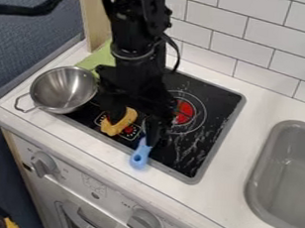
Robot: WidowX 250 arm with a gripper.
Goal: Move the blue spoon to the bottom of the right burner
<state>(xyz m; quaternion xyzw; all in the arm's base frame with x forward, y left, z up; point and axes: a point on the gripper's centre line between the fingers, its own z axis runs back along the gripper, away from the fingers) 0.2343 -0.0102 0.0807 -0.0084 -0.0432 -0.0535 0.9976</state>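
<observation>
Blue spoon (140,155): lies at the near side of the stove (188,156), handle end pointing near and slightly left, lapping over the near rim towards the counter (90,146). Far part runs in under the gripper (151,129); bowl hidden there, can't make it out. Pan (63,90) well to the left, yellow piece (119,123) just left of the spoon, sink (285,178) far off to the right.

Handling, my guess: light, probably toy plastic, stiff along its length. Should not bend or crush under a normal squeeze. Smooth skin, so may slip or twist if caught off-centre; a narrow handle will swing about a poor hold. Not fragile. Stove top looks glossy, so a nudge could skate it rather than lift it.

Where to take it: the handle, across its width, on the stretch nearer the bowl than the tip. Closer to the balance, less droop. The tip is wider, with a hole in it; a hold there would leave the bowl end hanging.

Spoon against tool: gripper hangs down over the spoon's far part, handle end sticking out on the near side. Contact not certain. Gripper wide apart, not clamped on the spoon. Right burner (184,112) lies far and right of the handle.
</observation>
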